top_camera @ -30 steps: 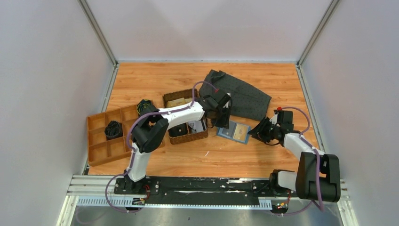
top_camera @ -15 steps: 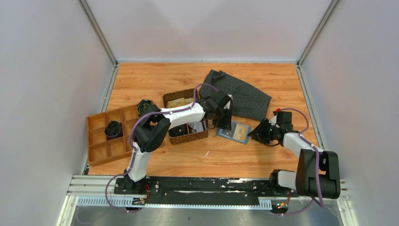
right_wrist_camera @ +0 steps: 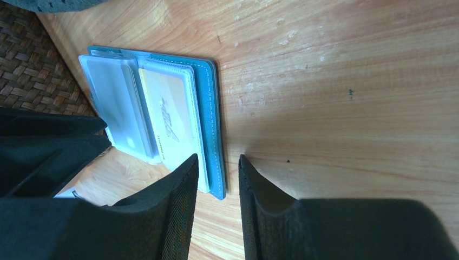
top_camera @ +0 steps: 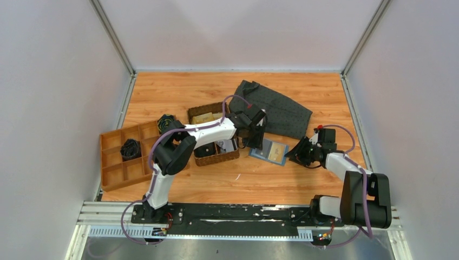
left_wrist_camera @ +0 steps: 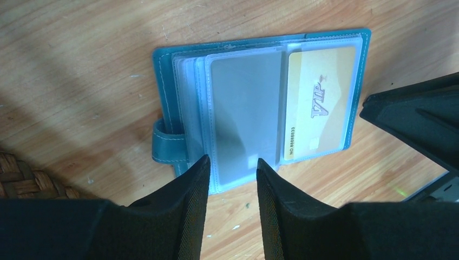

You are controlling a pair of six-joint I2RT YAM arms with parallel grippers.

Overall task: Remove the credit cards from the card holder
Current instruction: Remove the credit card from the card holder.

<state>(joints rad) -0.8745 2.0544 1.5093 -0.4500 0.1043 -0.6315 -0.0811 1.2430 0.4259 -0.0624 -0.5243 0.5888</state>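
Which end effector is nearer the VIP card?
Right. Right end effector sits at the holder edge beside the card; left end effector is at the grey sleeve.

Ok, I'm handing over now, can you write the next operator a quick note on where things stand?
Left hand: open, tips astride the edge of a clear sleeve, gripping nothing.
Right hand: open, at the holder's edge by the VIP card, gripping nothing.
Holder: lies open on the table between both hands.
Done: holder open.
Left: VIP card sits in its slot; pull the cards out.
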